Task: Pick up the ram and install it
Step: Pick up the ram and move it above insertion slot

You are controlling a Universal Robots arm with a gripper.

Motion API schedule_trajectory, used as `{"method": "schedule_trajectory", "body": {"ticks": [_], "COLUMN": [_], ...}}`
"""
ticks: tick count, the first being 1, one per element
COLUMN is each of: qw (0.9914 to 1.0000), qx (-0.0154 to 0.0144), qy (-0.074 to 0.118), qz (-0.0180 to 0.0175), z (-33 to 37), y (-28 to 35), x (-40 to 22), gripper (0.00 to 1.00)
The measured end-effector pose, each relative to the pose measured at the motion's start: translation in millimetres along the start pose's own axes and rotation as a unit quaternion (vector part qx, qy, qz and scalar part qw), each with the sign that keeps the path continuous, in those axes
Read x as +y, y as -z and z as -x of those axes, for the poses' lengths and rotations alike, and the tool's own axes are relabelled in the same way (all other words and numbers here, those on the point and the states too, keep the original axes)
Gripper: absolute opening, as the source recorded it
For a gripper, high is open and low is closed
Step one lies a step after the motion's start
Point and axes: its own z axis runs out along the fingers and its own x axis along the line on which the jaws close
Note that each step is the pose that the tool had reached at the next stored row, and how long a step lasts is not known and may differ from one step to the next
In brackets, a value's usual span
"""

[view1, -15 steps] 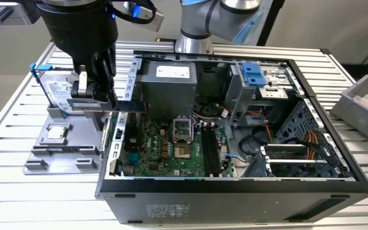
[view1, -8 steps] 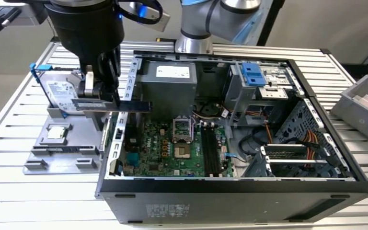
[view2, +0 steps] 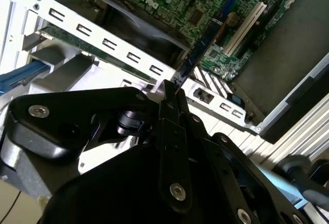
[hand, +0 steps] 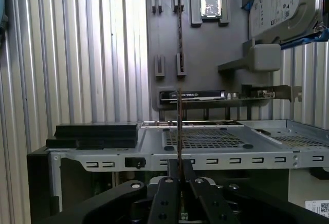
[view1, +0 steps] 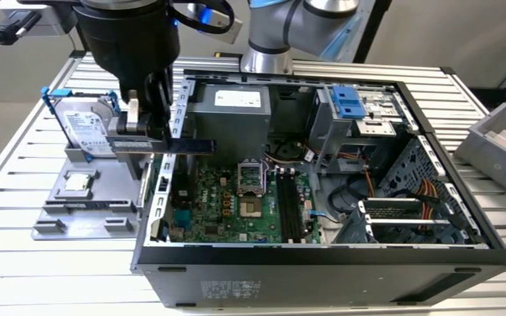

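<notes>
Gripper (view1: 137, 139): fingers clamped on the middle of the ram (view1: 187, 145), which hangs in the air. Ram: on edge and level. In the exterior view its long axis runs nine-to-three o'clock, crossing above the side wall of the computer case (view1: 323, 276). Motherboard (view1: 226, 210) at its five o'clock. Hard drive (view1: 86, 128) at nine o'clock, grey tray (view1: 103, 197) at seven o'clock.

End effector (hand: 179, 171) clamping ram (hand: 179, 126), PC case rim (hand: 247, 160) behind, CPU (hand: 211, 6) on gray tray (hand: 205, 49)
</notes>
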Motion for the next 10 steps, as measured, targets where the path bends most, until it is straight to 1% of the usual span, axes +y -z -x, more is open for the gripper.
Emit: {"method": "schedule_trajectory", "body": {"ticks": [10], "qw": [1.00000], "qx": [0.0000], "qy": [0.000], "qz": [0.0000], "z": [0.4], "y": [-0.2], "x": [-9.6], "gripper": [0.00]}}
